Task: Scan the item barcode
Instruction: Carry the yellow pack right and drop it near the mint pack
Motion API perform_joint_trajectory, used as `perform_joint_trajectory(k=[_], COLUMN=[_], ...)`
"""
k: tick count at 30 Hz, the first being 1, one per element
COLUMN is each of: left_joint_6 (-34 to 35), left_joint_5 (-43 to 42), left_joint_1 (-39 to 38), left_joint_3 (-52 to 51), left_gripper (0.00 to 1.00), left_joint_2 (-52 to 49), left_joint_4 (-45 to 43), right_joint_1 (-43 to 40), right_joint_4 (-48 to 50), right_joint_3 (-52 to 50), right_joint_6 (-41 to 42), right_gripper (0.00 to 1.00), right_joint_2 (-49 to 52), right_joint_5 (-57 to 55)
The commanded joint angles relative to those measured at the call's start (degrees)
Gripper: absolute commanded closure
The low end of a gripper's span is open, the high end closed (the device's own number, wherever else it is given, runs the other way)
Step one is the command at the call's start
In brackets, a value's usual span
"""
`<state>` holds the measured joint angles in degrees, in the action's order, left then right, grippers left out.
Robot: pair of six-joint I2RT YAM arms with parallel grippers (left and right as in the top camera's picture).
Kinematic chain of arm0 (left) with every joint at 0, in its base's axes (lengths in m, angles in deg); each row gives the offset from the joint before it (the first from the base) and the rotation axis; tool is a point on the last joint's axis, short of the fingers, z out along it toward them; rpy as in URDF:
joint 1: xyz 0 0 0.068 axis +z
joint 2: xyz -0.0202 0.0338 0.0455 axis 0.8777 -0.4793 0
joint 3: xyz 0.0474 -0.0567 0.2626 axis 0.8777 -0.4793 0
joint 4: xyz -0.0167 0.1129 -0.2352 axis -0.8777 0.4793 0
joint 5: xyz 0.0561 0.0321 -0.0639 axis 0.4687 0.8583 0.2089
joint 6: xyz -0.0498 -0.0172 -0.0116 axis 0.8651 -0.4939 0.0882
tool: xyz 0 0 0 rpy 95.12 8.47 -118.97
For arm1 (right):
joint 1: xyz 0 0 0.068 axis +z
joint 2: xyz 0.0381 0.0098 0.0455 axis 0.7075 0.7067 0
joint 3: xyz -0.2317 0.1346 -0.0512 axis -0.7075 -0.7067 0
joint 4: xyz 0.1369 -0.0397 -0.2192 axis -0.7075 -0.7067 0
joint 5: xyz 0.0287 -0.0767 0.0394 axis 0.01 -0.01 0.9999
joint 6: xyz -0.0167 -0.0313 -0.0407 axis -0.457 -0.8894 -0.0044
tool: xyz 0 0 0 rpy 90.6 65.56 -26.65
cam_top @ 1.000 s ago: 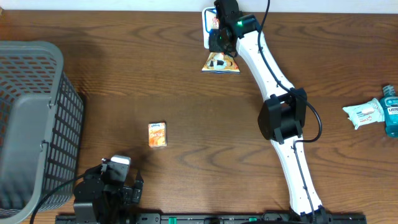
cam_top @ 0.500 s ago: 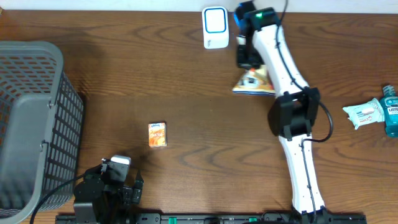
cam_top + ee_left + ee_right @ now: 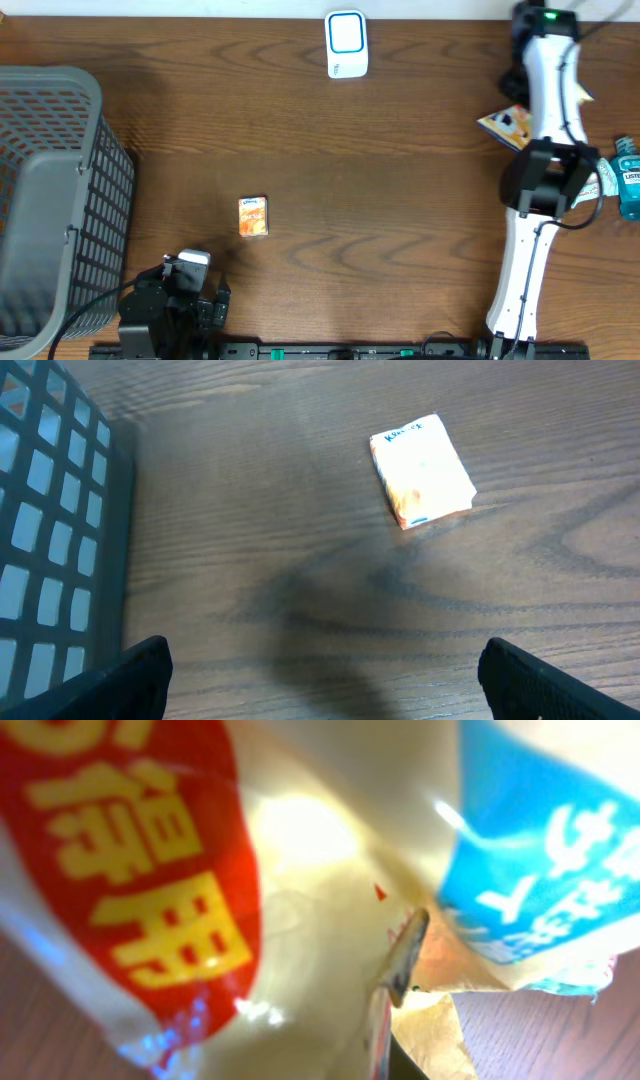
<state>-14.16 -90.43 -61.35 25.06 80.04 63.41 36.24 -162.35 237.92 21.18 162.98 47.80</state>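
A dark wood table (image 3: 330, 180) is seen w/ a grey mesh basket (image 3: 60, 85) set at the left edge, a white-blue scanner (image 3: 346, 44) at the far edge, a small orange tissue pack (image 3: 253, 216) left of centre, and a wipes pack (image 3: 608, 180) & mouthwash bottle (image 3: 629, 182) side by side at the right edge.

Overhead: straight down, far, whole desk (image 3: 300, 150). Left wrist: low, close, tilted down at tissue pack (image 3: 420, 457), basket (image 3: 50, 510) left of it; both shared with overhead. Right wrist: pressed against snack bag (image 3: 250, 920), blurred.
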Motion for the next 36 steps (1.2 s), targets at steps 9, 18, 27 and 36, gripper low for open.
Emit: perform_joint_trajectory(k=[9,18,27,36], left_joint_6=[0.7,0.7,0.7,0.7], left_joint_5=[0.3,0.3,0.3,0.3], left_joint_1=[0.3,0.3,0.3,0.3], left_joint_3=[-0.1,-0.1,-0.1,-0.1], left_gripper=[0.02,0.02,0.02,0.02], left_joint_2=[0.0,0.0,0.0,0.0], left_joint_4=[0.1,0.1,0.1,0.1], right_joint_1=[-4.0,-5.3,-7.6,-5.1], right_joint_4=[-5.0,-4.9,-4.3,-4.3], right_joint_3=[0.9,0.9,0.9,4.1], right_joint_6=[34.6,41.4,38.6,20.3], right_gripper=[0.98,0.96,0.14,0.01], right_joint_2=[-3.3,-3.3,-3.3,-6.9], right_joint_5=[-7.8,-20.0,-22.4,-12.9])
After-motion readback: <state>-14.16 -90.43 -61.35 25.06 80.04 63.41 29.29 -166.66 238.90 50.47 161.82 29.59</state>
